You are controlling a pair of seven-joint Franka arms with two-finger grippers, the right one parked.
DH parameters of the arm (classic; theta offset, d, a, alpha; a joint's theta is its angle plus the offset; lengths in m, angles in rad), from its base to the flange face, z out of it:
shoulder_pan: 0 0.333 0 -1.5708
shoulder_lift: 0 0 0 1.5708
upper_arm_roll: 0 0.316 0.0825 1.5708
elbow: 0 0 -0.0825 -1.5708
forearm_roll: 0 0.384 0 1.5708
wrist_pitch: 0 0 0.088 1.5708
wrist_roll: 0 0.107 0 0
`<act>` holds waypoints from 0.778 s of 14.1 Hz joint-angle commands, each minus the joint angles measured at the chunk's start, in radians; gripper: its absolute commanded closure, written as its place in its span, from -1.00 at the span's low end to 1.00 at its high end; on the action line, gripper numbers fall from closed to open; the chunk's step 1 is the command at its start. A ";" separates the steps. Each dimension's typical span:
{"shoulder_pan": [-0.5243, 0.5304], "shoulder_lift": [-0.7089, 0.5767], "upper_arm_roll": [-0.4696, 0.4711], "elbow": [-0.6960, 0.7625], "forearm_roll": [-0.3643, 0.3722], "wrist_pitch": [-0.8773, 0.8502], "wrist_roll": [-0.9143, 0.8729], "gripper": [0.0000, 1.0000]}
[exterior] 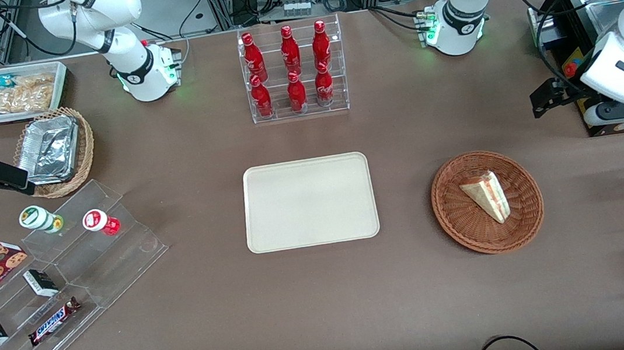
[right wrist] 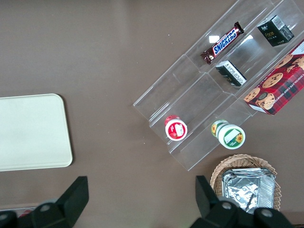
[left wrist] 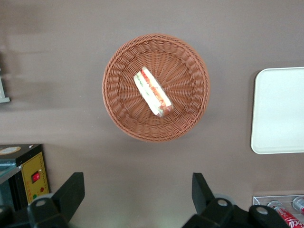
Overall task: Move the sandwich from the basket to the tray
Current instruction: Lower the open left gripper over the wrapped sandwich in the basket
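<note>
- Where the table's near edge runs, a clear stepped stand (exterior: 60, 286) sits at the parked arm's end, carrying a Snickers bar (exterior: 54, 321), two small dark boxes and two little pots
- Nearer the middle of the table lies the tray (exterior: 310, 201), bare and flat
- Beside it, toward the working arm's end, sits the basket (exterior: 487, 201), apart from the tray
- Inside the basket rests the sandwich (exterior: 486, 194), lying across the basket's middle, clear of the rim
- Higher up and farther from the camera than the basket hangs the gripper (left wrist: 135, 197), at the working arm's end, its fingers (left wrist: 71, 192) spread wide with nothing between them
- Farthest back, near the far edge, a clear rack (exterior: 293, 71) holds six red bottles
</note>
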 commanded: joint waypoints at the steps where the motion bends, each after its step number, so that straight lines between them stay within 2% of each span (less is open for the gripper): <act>1: -0.005 0.019 0.000 0.024 0.015 -0.004 0.011 -1.00; 7: -0.005 0.099 0.001 -0.054 0.023 0.065 0.006 -1.00; 11: -0.002 0.108 0.003 -0.261 0.023 0.328 -0.006 -1.00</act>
